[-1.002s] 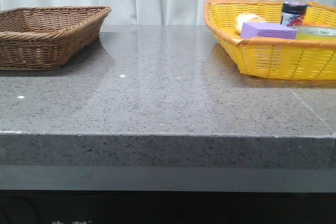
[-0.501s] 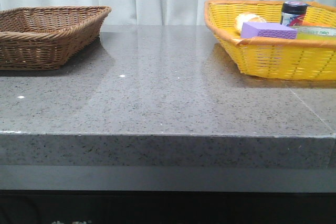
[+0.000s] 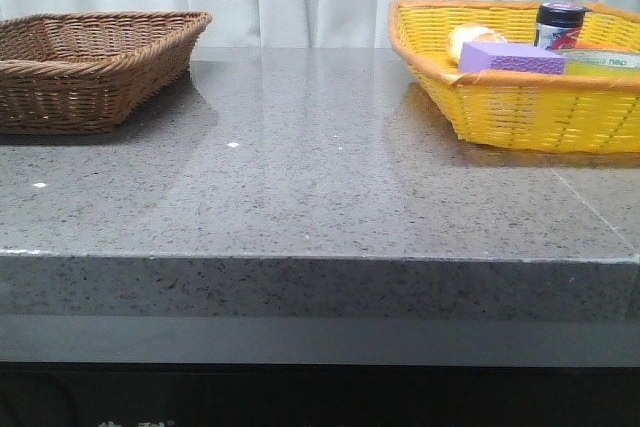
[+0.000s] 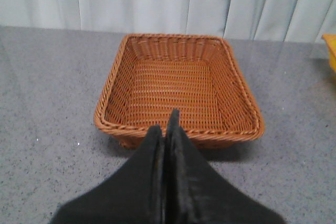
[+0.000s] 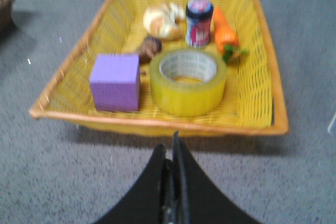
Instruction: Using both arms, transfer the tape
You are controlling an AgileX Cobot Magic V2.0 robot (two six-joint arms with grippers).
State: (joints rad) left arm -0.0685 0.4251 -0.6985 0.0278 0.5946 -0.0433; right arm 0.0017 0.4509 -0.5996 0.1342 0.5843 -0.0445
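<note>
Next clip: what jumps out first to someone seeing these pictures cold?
The bright yellow basket at the table's right, crowded with items: the tape lies flat beside a purple sponge. Opposite, at the left, sits an empty brown wicker basket. Both grippers, left and right, are shut.

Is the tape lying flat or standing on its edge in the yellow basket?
Flat. In the right wrist view the tape rests with its open core facing up, in the yellow basket beside the purple sponge.

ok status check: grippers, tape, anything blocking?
Left gripper shut, empty, facing the brown wicker basket. Right gripper shut, empty, short of the yellow woven basket. Translucent yellow tape roll lies flat there, purple block sponge beside it.
</note>
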